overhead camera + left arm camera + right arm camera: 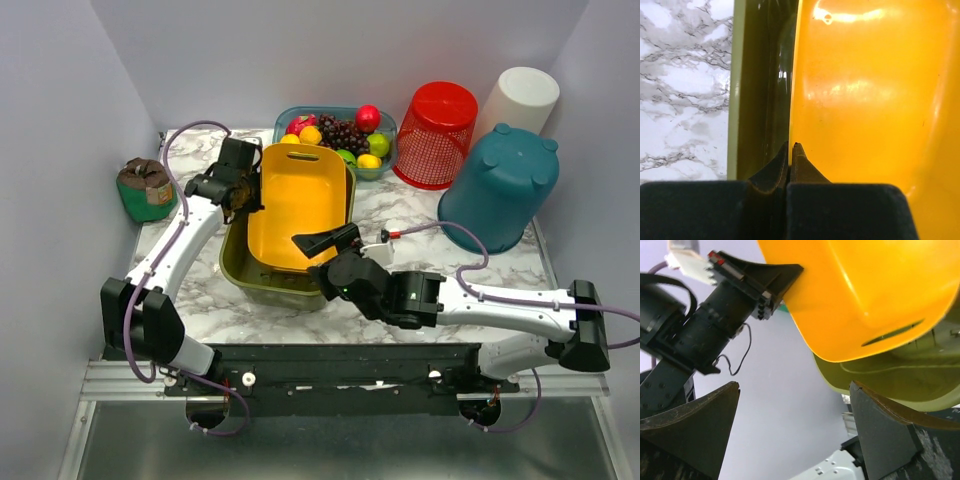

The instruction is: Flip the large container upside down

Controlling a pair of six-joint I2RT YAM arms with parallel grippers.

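Right now we've got the left gripper pinched fully closed on the left wall of the yellow tub. In the wrist view, its fingertips meet over the thin rim. The tub sits tilted inside the olive tub on the marble table, w/ its far end raised. Our right gripper is spread wide at the tubs' near-right corner and holds nothing. From the wrist cam both tubs hang above its jaws, and we can't tell if it touches them.
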